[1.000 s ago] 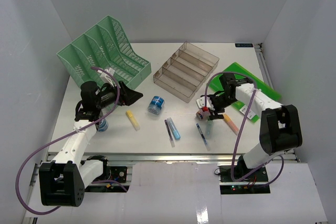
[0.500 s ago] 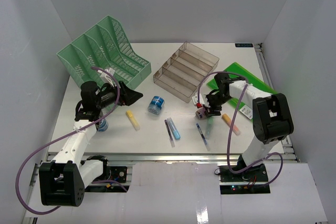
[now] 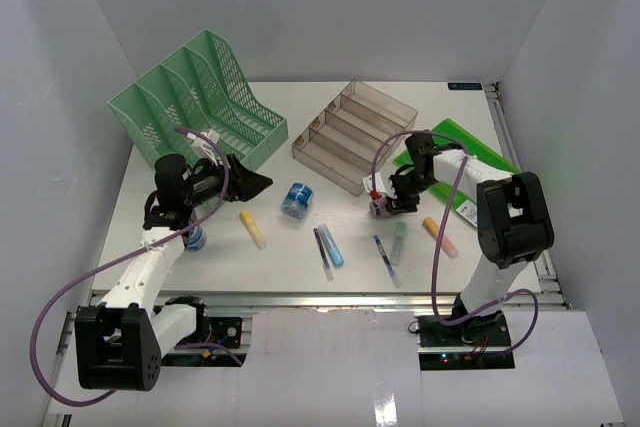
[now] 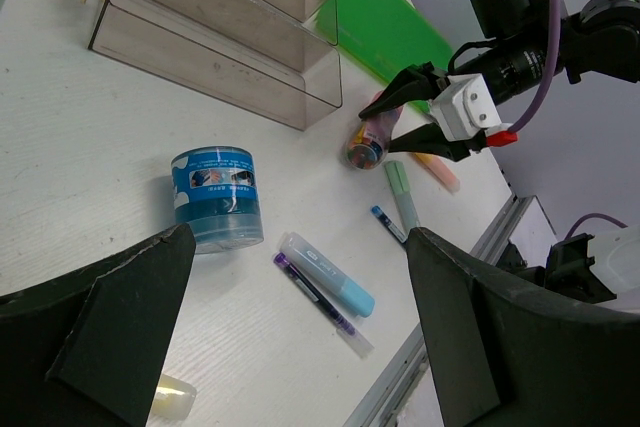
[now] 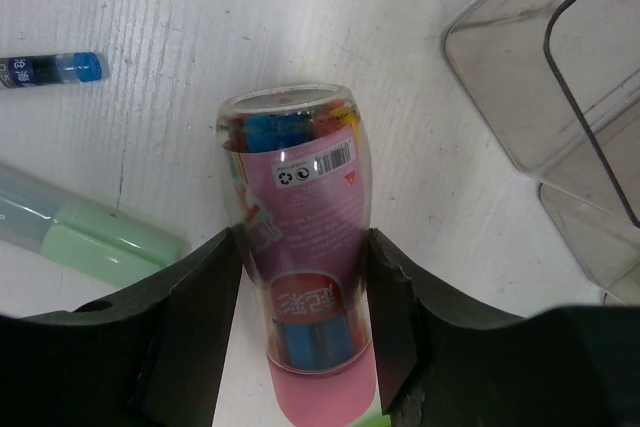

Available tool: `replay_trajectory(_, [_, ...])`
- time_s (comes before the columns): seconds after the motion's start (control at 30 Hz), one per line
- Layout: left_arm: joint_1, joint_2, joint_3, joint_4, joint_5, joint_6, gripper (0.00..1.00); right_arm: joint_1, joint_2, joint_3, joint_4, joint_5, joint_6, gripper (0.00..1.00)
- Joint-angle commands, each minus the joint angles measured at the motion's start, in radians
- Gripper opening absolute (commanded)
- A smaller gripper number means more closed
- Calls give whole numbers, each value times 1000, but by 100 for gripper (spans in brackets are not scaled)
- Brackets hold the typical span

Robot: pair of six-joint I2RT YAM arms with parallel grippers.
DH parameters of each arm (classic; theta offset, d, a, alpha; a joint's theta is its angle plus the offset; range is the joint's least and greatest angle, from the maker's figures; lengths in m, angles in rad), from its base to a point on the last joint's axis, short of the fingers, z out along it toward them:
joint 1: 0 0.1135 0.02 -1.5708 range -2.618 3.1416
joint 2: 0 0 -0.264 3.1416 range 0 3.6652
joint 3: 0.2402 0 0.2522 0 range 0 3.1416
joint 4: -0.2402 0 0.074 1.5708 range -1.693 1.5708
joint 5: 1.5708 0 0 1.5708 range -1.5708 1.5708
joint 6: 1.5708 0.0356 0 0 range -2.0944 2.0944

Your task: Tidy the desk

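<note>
Right wrist: pincer [image 5: 298, 332] clasps pink-labelled jar [image 5: 298, 197] (barcode, recycling mark).

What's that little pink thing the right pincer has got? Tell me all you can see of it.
A small clear plastic tube with a pink cap, a pink label bearing a barcode, and coloured bits inside. It lies on its side between the right pincer's fingers, which press both flanks, by the smoky tray's corner. Whether it rests on the desk is unclear.
</note>
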Motion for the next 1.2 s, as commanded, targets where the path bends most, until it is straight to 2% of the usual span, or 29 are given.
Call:
replay_trajectory(0.0, [-4,-1,19,8,21,17,98,-4,-83,33,16,-67,71,16])
replay_trajectory(0.03, [-4,-1,19,8,22,17,98,-6,-97,42,16,-76,108,12])
replay_trajectory(0.17, [-4,-2,17,8,22,16,98,-37,-180,100,16,-136,229,8])
replay_trajectory(0.3, [-4,2,18,8,27,15,98,-78,-190,234,63,-133,533,8])
replay_trajectory(0.4, [-6,5,17,9,29,14,98,-93,-158,343,153,-76,728,8])
replay_trajectory(0.57, [-13,16,17,8,29,18,98,-91,-65,409,440,78,1016,8])
replay_trajectory(0.73, [-32,30,24,-11,16,42,98,-85,146,590,545,230,1104,8])
replay_trajectory(0.9, [-41,46,31,-20,13,52,98,-81,289,712,622,329,1164,8])
replay_trajectory(1.17, [-52,63,35,-22,11,60,98,-81,468,809,733,383,1149,12])
